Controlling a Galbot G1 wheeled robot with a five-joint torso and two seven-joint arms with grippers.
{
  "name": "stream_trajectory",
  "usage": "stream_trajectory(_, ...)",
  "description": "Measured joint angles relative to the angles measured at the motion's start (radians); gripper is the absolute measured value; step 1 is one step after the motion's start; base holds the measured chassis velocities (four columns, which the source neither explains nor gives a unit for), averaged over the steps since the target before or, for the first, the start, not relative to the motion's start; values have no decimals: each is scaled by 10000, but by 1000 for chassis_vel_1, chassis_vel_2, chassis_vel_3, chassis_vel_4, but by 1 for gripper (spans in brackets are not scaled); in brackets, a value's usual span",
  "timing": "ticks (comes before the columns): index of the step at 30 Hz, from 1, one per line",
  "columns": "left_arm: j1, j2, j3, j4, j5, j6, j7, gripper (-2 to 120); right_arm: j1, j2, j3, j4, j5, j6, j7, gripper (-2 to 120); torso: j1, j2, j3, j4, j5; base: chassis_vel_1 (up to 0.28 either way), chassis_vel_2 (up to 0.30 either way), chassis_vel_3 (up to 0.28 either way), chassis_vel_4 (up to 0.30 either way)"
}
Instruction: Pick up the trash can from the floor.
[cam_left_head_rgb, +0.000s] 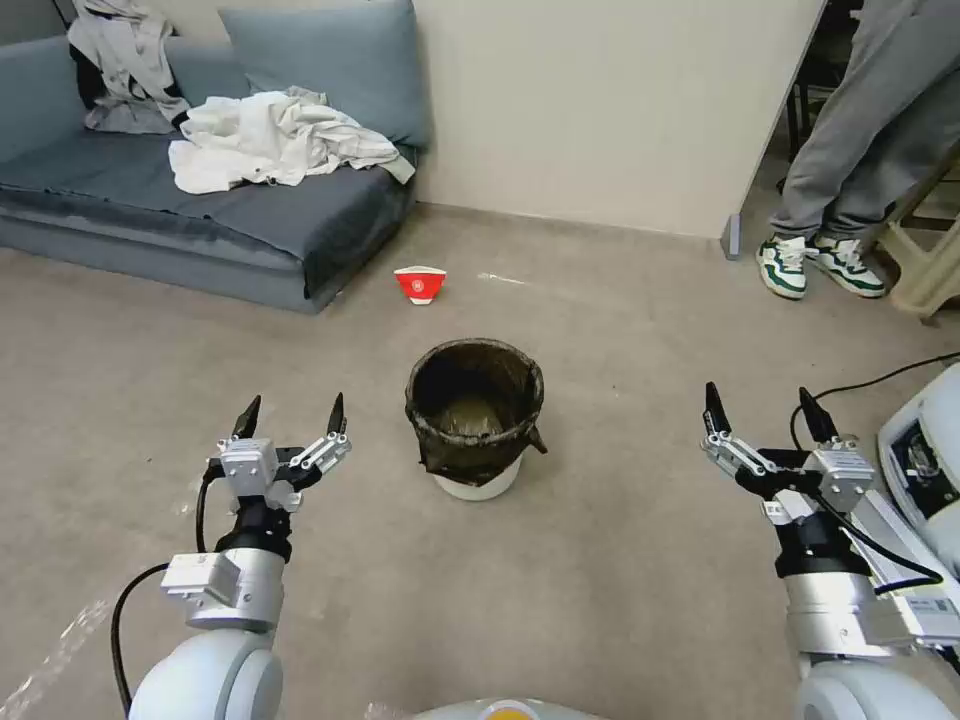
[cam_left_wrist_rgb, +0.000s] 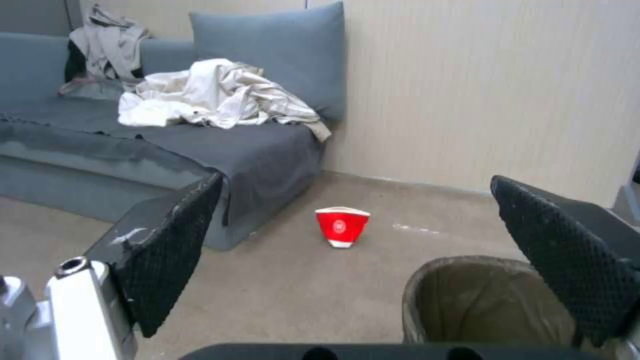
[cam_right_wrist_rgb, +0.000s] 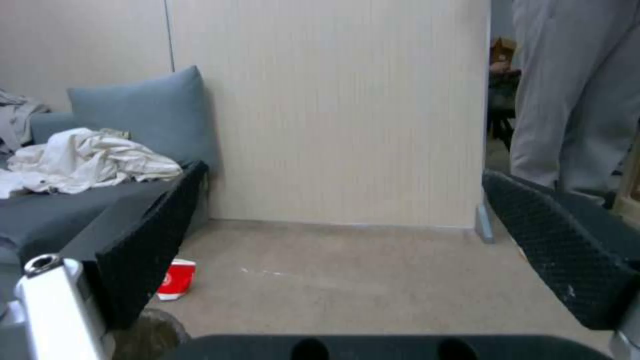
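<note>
The trash can (cam_left_head_rgb: 475, 418), a small white bucket lined with a dark bag folded over its rim, stands upright on the beige floor (cam_left_head_rgb: 600, 560) between my two arms. My left gripper (cam_left_head_rgb: 292, 412) hovers open to the can's left, nothing between its fingers. My right gripper (cam_left_head_rgb: 763, 404) is open too, farther off on the can's right. In the left wrist view the trash can (cam_left_wrist_rgb: 477, 300) sits partly behind one black finger (cam_left_wrist_rgb: 567, 270). The right wrist view catches just a sliver of the can's rim (cam_right_wrist_rgb: 148, 332) past a finger (cam_right_wrist_rgb: 143, 235).
A red-and-white bowl (cam_left_head_rgb: 420, 284) lies on the floor beyond the can. A grey sofa (cam_left_head_rgb: 150, 210) with crumpled clothes fills the back left. A person's legs and shoes (cam_left_head_rgb: 815, 262) stand at the back right by a wall corner. White equipment with a cable (cam_left_head_rgb: 925, 450) sits at the right edge.
</note>
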Motion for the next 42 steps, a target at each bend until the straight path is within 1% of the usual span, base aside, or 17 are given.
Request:
stream_trajectory(23, -110, 61, 26, 159, -88, 37, 1, 100, 52, -11, -14, -112, 1, -15, 30, 100, -1, 0, 0, -3, -1, -101, 98, 103, -97)
stream_trajectory(28, -177, 98, 29, 244, -140, 53, 1, 100, 78, -7, -16, -148, -6, 29, -39, 100, -1, 0, 0, 0, -3, -75, 84, 83, -85)
stream_trajectory(33, -296, 215, 78, 289, -375, 303, 1, 100, 90, -11, -9, -231, -30, 222, -122, 100, 0, 0, 0, -2, -1, -6, 9, 6, -11)
stream_trajectory(35, -343, 318, 169, 199, -772, 714, -11, 100, 89, -11, -8, -266, -30, 289, -126, 100, -1, 0, 0, -2, -3, 0, 0, 0, 0)
stream_trajectory(36, -379, 410, 249, 65, -1115, 1244, -37, 100, 90, -10, -8, -283, -30, 309, -126, 100, -1, 0, -1, 0, -1, 0, 0, 0, 0)
stream_trajectory(37, -379, 410, 249, 65, -1115, 1244, -37, 100, 90, -10, -8, -283, -30, 309, -126, 100, -1, 0, -1, 0, -1, 0, 0, 0, 0)
stream_trajectory(38, -423, 514, 319, -34, -1448, 1769, -134, 100, 92, -7, -8, -290, -30, 318, -126, 100, -1, 0, -1, -2, 2, 0, 0, 0, 0)
stream_trajectory(39, -524, 689, 400, -114, -1824, 2451, -271, 100, 103, -7, -7, -300, -30, 322, -126, 100, -1, 0, -1, -2, -2, 0, 0, 0, 0)
stream_trajectory(40, -623, 804, 433, -132, -2027, 2893, -344, 100, 111, -9, -6, -310, -30, 323, -126, 100, -1, 0, -1, -2, 0, 0, 0, 0, 0)
stream_trajectory(41, -623, 804, 433, -132, -2027, 2893, -344, 100, 111, -9, -6, -310, -30, 323, -126, 100, -1, 0, -1, -2, 0, 0, 0, 0, 0)
stream_trajectory(42, -753, 939, 465, -130, -2290, 3346, -403, 100, 124, -9, -2, -322, -30, 323, -126, 100, -1, 0, -1, -1, -1, 0, 0, 0, 0)
